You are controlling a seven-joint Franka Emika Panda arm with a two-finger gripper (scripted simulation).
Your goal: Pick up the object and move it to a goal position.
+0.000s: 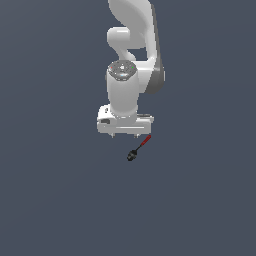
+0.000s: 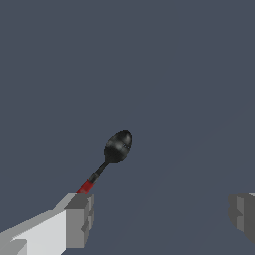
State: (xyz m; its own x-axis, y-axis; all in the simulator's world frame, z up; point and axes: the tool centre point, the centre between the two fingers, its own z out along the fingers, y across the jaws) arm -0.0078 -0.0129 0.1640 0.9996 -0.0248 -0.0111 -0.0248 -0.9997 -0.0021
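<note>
since the object (image 1: 138,149) looks tiny, light, stiff & prob slippery, i judge its red shaft the spot to pinch; my gripper (image 2: 159,214) gapes wide, empty, one finger (image 2: 79,219) just beside that shaft.

The stick (image 2: 110,158) lies on a plain dark grey surface (image 2: 189,74), slanted. Its black rounded knob (image 2: 118,146) is the end farther from the gripper (image 2: 162,214); a thin black neck runs from the knob to a short red stretch of shaft (image 2: 85,187). That red part disappears behind the tip of one grey finger (image 2: 79,219). The other finger (image 2: 243,215) stands well apart from it, with a wide bare gap between the two.
</note>
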